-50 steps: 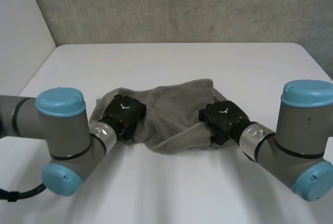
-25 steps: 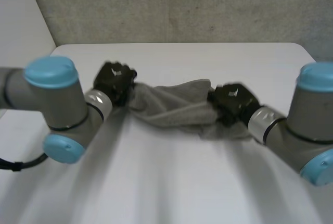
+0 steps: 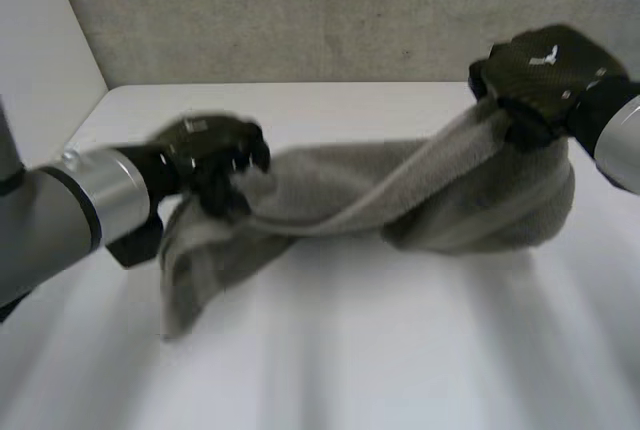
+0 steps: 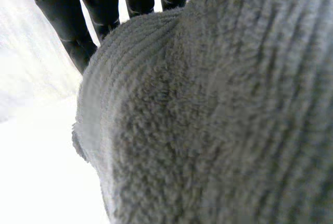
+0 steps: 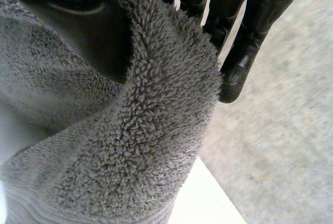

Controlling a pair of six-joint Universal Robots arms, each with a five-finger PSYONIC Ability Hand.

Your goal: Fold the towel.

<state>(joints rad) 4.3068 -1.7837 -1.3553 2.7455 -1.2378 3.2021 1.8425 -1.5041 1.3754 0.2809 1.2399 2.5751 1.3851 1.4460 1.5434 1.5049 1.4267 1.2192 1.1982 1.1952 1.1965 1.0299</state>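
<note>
The towel (image 3: 400, 185) is strung out between the two hands above the white table (image 3: 350, 360). Its long axis runs from the middle left of the frame up to the upper right, so it slopes upward toward the right. It is twisted along that line into a thick grey rope with a paler edge band crossing over it.

The left hand (image 3: 212, 158), at the middle left, is clenched on the towel's left end, fingers curled into the cloth. Below it a loose tail hangs down toward the lower left of the frame. I cannot tell whether that tail touches the table.

The right hand (image 3: 545, 72) is at the upper right, higher than the left, in front of the grey wall (image 3: 300, 10). It is clamped on the other end, and a heavy fold sags just beneath it.

In the right wrist view the cloth is pinched between the thumb and fairly straight fingers (image 5: 250, 26). In the left wrist view the pile bulges under the palm, with the fingers (image 4: 70, 23) running down behind it.
</note>
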